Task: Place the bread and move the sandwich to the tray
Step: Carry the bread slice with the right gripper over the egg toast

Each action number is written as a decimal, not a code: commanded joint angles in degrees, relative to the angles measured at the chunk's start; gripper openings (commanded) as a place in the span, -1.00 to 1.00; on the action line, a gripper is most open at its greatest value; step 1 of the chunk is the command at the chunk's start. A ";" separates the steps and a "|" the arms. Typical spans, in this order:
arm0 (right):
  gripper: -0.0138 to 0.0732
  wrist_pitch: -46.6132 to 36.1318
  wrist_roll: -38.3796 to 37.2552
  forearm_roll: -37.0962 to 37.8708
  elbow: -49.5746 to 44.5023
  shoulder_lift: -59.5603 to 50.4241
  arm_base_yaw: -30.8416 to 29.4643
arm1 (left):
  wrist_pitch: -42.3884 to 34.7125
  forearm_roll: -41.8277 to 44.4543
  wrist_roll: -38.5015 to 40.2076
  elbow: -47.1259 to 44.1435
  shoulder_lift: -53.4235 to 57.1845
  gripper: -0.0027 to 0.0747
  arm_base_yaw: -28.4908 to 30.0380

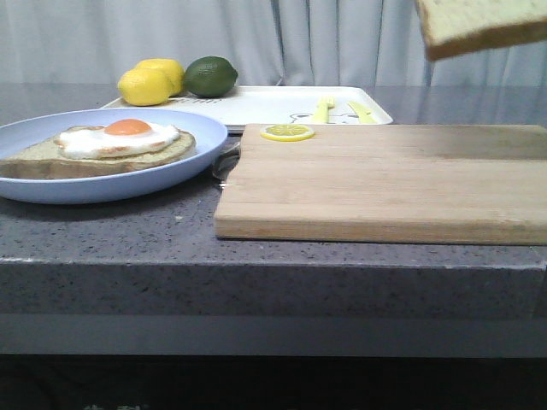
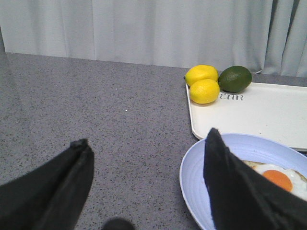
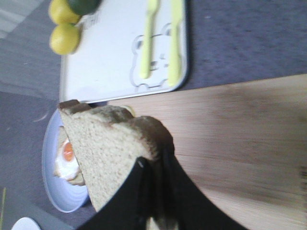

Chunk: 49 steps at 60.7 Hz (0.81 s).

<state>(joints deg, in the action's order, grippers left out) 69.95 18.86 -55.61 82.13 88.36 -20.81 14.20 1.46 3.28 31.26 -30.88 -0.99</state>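
A thick speckled slice of bread (image 1: 479, 26) hangs high at the front view's top right, above the wooden cutting board (image 1: 385, 179). My right gripper (image 3: 156, 165) is shut on the bread (image 3: 105, 148) at its crust edge. The sandwich (image 1: 111, 147), a bread slice with a fried egg on top, lies on the round light-blue plate (image 1: 51, 188) at the left. The white tray (image 1: 265, 107) stands behind plate and board. My left gripper (image 2: 146, 143) is open over the dark counter, just left of the plate (image 2: 196, 172), with nothing between its fingers.
Two lemons (image 1: 152, 82) and a lime (image 1: 210, 76) sit at the tray's far left corner. A yellow fork and knife (image 1: 342, 109) lie on the tray's right side. A lemon slice (image 1: 287, 132) rests on the board's far left corner. Grey curtains hang behind the table.
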 commanded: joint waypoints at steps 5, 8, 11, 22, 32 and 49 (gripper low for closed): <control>-0.86 4.70 0.86 -10.37 1.92 -2.46 8.78 | -4.34 0.00 0.32 2.19 -0.35 0.29 0.18; -0.86 2.97 0.86 -10.93 1.92 -2.41 13.21 | -4.34 0.00 0.32 2.19 -0.35 0.29 0.18; -0.86 0.62 0.86 -11.42 1.92 -2.19 17.22 | -4.34 0.00 0.32 2.19 -0.35 0.29 0.18; -0.86 -8.71 0.86 -16.04 1.92 0.53 32.95 | -4.26 0.00 0.32 2.19 -0.35 0.29 0.18; -0.86 -17.75 0.86 -21.37 1.92 5.54 42.89 | -4.26 0.00 0.32 2.19 -0.35 0.29 0.18; -0.86 -34.81 0.86 -31.21 1.92 13.43 49.30 | -4.26 0.00 0.32 2.19 -0.35 0.29 0.18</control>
<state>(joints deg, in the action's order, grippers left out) 39.46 19.20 -81.75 82.17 103.13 28.08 14.22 1.46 3.28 31.26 -30.88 -0.99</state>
